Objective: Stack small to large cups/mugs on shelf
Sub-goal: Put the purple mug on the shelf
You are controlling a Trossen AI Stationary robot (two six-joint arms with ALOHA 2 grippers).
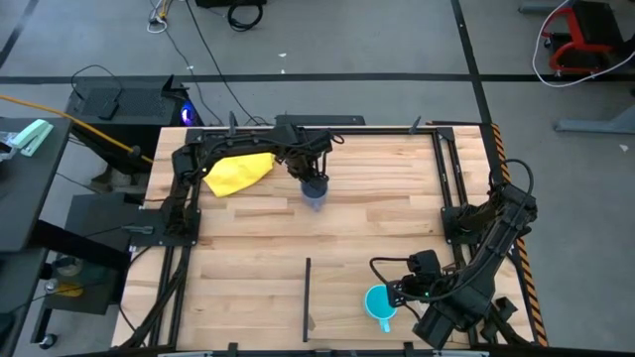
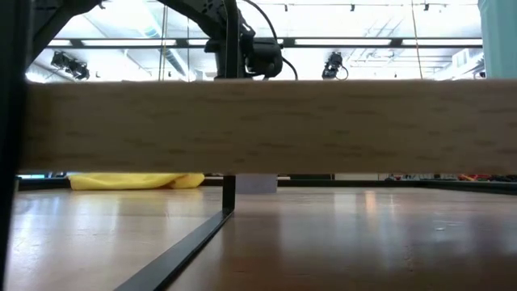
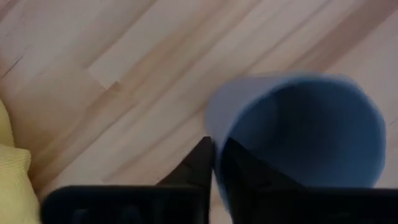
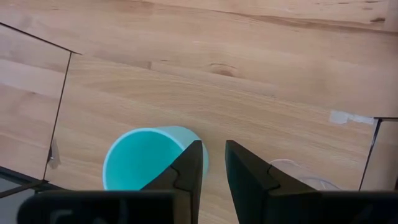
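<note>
Two dark, jointed arms trail black cables; each tool has two black, wedge-shaped fingers (image 4: 186,168).

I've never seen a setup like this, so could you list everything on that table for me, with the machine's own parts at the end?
Grey-blue mug: one, grey-blue, far middle of the table, under the left gripper.
Cyan mug: one, bright cyan, near edge toward the right, beside the right gripper.
Yellow cloth: one, yellow, crumpled at the far left.
Divider bar: one, black, thin, running from the near edge inward.
Wooden table: one, light wood planks, black metal frame.
Left gripper: one, dark, fingers pinching the grey-blue mug's rim.
Right gripper: one, dark, fingers slightly apart beside the cyan mug, holding nothing.
</note>
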